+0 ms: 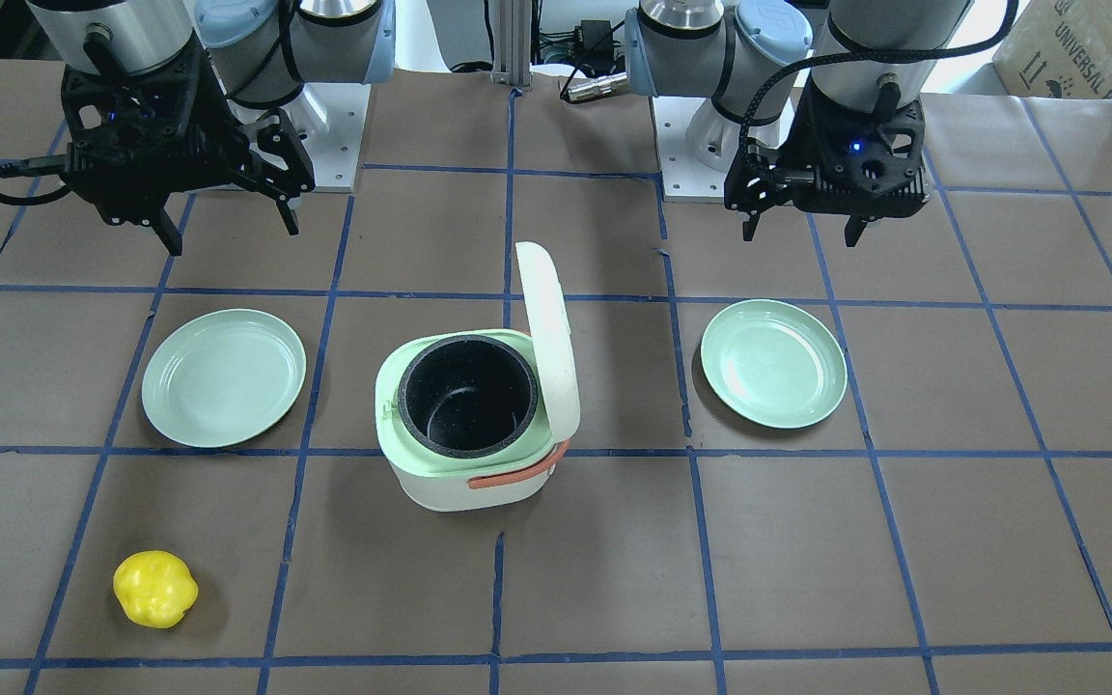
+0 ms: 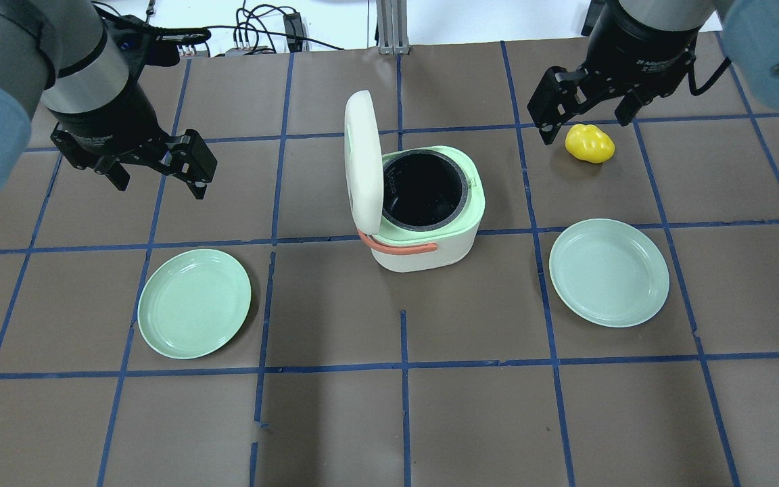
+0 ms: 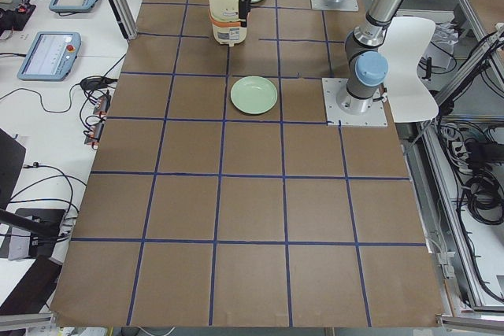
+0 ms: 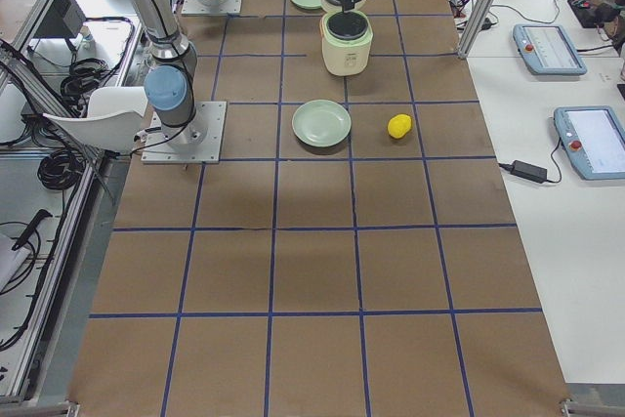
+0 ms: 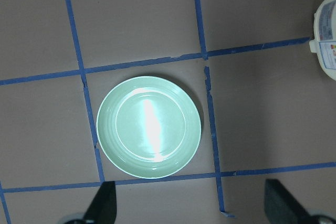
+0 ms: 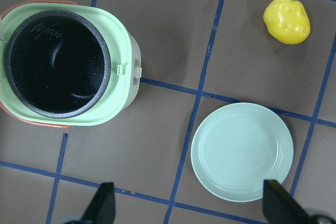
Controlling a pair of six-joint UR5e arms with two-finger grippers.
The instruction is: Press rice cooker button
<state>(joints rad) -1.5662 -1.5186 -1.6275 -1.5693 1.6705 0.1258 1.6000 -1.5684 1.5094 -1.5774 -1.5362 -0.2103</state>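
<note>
The white rice cooker (image 2: 430, 240) stands mid-table with its lid (image 2: 361, 162) swung up and open, showing the black inner pot (image 2: 423, 189), the mint green rim and the orange handle (image 2: 399, 247). It also shows in the front view (image 1: 464, 473) and the right wrist view (image 6: 128, 56); the left wrist view catches only the body's edge (image 5: 328, 30). My left gripper (image 2: 159, 181) hangs open and empty to the cooker's left, also seen in the front view (image 1: 800, 230). My right gripper (image 2: 587, 118) hangs open and empty to the cooker's right, also seen in the front view (image 1: 231, 230).
Two pale green plates lie on either side of the cooker, one on the left (image 2: 195, 303) and one on the right (image 2: 609, 272). A yellow toy fruit (image 2: 589, 143) lies beyond the right plate. Blue tape lines grid the brown table.
</note>
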